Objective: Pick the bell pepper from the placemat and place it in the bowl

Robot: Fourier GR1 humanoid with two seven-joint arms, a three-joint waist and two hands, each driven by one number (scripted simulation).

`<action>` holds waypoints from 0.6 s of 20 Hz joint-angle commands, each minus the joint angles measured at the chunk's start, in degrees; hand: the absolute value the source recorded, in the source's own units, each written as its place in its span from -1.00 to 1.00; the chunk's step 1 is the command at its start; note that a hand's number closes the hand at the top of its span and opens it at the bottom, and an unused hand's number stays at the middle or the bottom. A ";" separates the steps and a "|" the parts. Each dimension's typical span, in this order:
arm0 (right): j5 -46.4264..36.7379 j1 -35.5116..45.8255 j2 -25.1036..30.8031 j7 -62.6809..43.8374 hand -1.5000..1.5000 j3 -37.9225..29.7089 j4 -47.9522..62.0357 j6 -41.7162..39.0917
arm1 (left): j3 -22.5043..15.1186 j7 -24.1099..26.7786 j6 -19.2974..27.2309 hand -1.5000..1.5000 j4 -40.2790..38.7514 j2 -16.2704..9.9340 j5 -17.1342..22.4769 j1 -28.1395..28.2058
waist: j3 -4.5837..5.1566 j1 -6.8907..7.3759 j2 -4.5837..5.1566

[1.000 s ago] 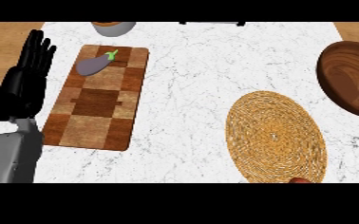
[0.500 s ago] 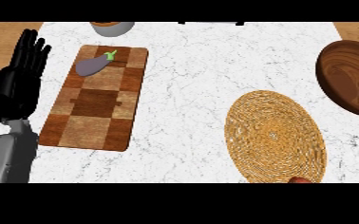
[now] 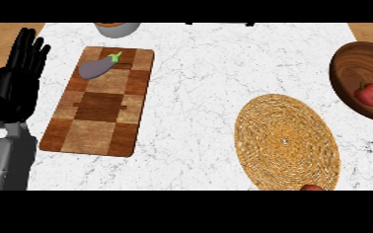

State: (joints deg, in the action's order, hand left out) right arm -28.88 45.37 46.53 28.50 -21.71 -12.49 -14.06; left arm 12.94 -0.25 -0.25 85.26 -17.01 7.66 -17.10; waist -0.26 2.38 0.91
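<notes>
A red bell pepper shows inside the dark wooden bowl, which is cut off by the right edge of the head view. The round woven placemat lies at the lower right, bare apart from a small reddish shape at its bottom rim; I cannot tell what that shape is. My left hand rests open at the far left, fingers straight and pointing up, beside the cutting board. My right hand is out of view.
A checkered wooden cutting board lies left of centre with a purple eggplant on its far end. A grey pot stands at the counter's back edge. White marble counter runs between the board and the placemat.
The red bell pepper now shows in the bowl, where none was visible before. My left hand has drifted slightly up and stays open.
</notes>
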 commanded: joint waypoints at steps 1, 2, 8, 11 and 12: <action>4.73 0.79 -0.16 2.77 -1.00 -5.28 1.17 3.05 | -0.85 -0.29 0.72 0.00 0.63 0.75 -0.73 -0.20 | -0.05 -0.09 0.11; 6.74 -0.62 0.83 5.11 -1.00 -7.29 0.85 3.17 | 0.05 1.02 0.51 0.00 -0.18 0.62 -0.53 1.43 | -0.01 -0.72 -0.09; 11.46 -1.42 7.08 2.80 -1.00 -13.31 4.04 4.67 | -0.59 1.17 0.39 0.00 0.45 1.01 -0.68 0.86 | -0.14 0.05 0.44; 13.69 -2.71 10.65 1.76 -1.00 -15.87 5.29 3.27 | -0.37 0.51 0.50 0.00 0.68 0.87 -0.33 0.11 | -0.28 0.22 0.72; 15.02 -5.97 12.17 3.80 -1.00 -17.17 6.22 0.17 | -0.73 0.11 0.42 0.00 1.91 1.27 -0.45 2.49 | -0.29 -0.41 0.32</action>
State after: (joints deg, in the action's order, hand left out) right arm -16.97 42.93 54.70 31.31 -35.40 -8.23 -11.06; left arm 12.73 0.08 0.07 85.97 -16.36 7.41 -16.28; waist -0.43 2.28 1.28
